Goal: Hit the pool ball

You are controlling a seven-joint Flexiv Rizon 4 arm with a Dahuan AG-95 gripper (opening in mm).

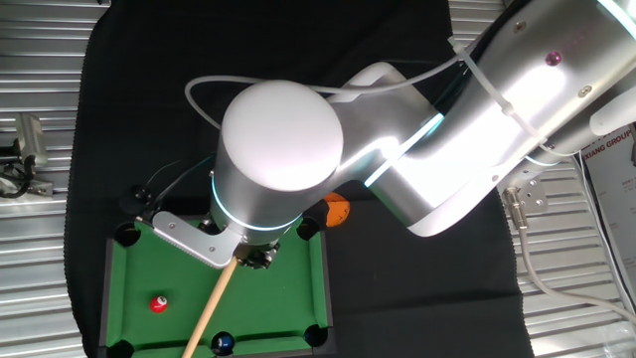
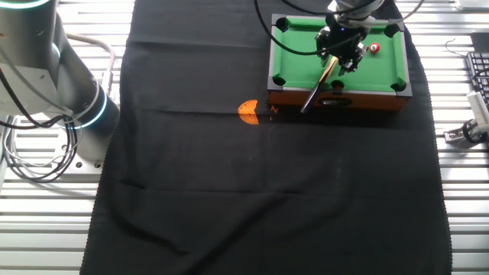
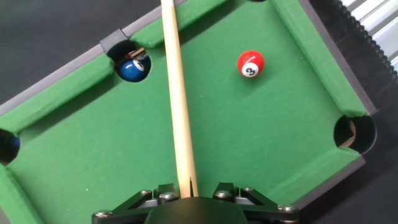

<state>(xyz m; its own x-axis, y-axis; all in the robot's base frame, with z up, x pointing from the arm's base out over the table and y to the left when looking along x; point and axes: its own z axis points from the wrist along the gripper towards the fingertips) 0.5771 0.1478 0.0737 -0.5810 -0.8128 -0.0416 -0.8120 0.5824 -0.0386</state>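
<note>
The pool ball [image 3: 250, 64] is small, glossy red with a white spot, and lies on the green felt of a mini pool table [image 3: 249, 137]. It also shows in one fixed view [image 1: 158, 303] and the other fixed view [image 2: 374, 48]. My gripper [image 3: 186, 196] hovers over the table and is shut on a wooden cue stick [image 3: 177, 93]. The cue runs straight out across the felt and passes to the left of the red ball without touching it. Its tip is out of the hand view. In one fixed view the cue [image 1: 214, 303] slants down between the red ball and a blue ball.
A dark blue ball [image 3: 132, 68] sits in a side pocket left of the cue. A flat orange patch [image 1: 338, 210] lies on the black cloth just outside the table's rail. A keyboard [image 2: 477, 76] is at the far right, and the arm's base [image 2: 69, 92] at the left.
</note>
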